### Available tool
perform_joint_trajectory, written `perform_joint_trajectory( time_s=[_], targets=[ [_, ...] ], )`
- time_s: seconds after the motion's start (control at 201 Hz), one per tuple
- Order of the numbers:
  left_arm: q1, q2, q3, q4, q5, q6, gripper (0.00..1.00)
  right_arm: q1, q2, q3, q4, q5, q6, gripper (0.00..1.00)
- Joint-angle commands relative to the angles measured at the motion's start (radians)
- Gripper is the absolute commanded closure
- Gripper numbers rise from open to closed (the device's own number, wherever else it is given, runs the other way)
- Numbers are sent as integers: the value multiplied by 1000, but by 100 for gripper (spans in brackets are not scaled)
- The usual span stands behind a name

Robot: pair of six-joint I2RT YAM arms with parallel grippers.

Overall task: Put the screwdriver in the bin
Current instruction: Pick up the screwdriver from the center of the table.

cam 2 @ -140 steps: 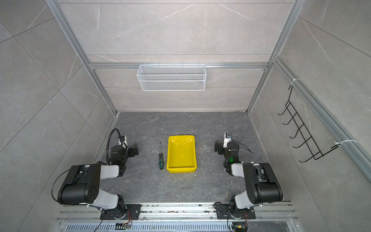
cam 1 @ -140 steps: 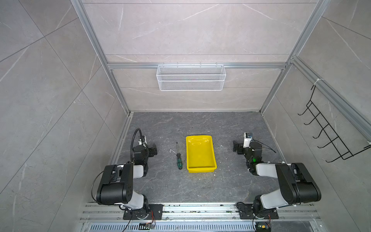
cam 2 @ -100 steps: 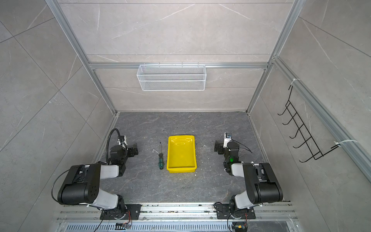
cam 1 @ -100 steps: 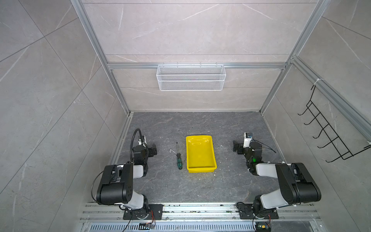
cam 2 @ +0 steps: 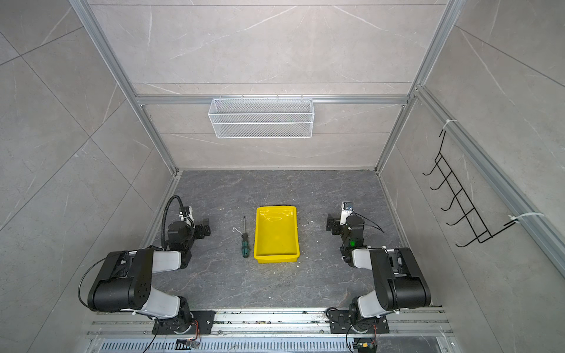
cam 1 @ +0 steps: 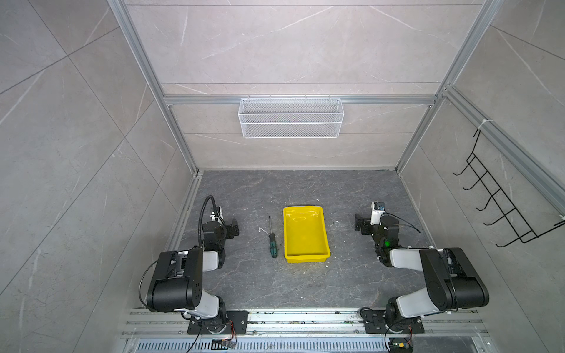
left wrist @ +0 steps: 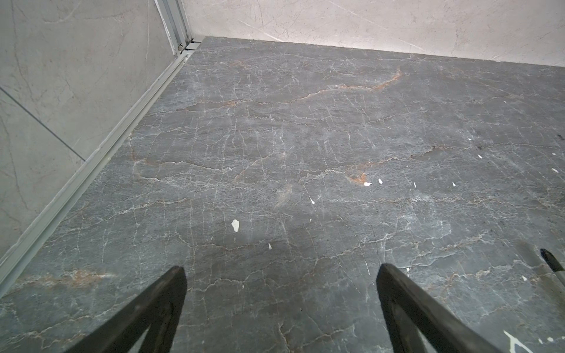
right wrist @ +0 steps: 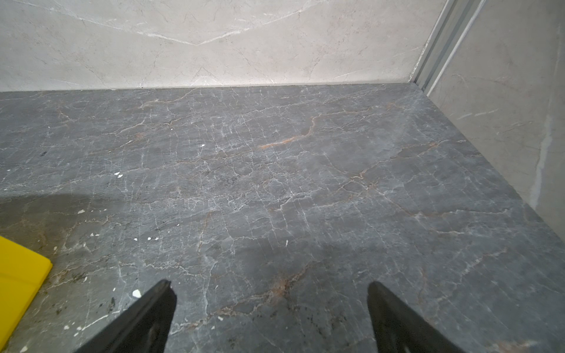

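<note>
Yellow bin (cam 1: 305,253) just beside screwdriver (cam 1: 272,243), white mesh basket (cam 1: 290,117) on wall, left gripper (left wrist: 279,272) and right gripper (right wrist: 270,288) spread apart.

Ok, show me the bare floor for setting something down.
Widest: the floor between the bin and back wall. Also bare in front of the bin. Tightest: the strip between bin and screwdriver.

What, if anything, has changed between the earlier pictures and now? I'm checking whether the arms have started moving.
Nothing has visibly changed. The green-and-black-handled screwdriver lies on the grey stone table beside the shallow yellow plastic bin, apart from it. The left gripper and right gripper stay open and empty on either side.
</note>
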Motion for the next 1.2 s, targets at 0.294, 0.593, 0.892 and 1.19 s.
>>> perform_joint_trajectory(
  time_s=[0.294, 0.593, 0.892, 1.19],
  targets=[
    [6, -1, 18, 21, 21, 17, 0, 0, -1, 0, 19, 3, 0, 0],
    [13, -1, 19, 18, 11, 4, 0, -1, -1, 0, 19, 3, 1, 0],
    [-13, -154, 132, -318, -228, -66, 0, -1, -3, 0, 20, 3, 1, 0],
    [-37, -409, 524, -1125, -238, -380, 0, 1, -147, 352, -671, -77, 45, 0]
  ],
)
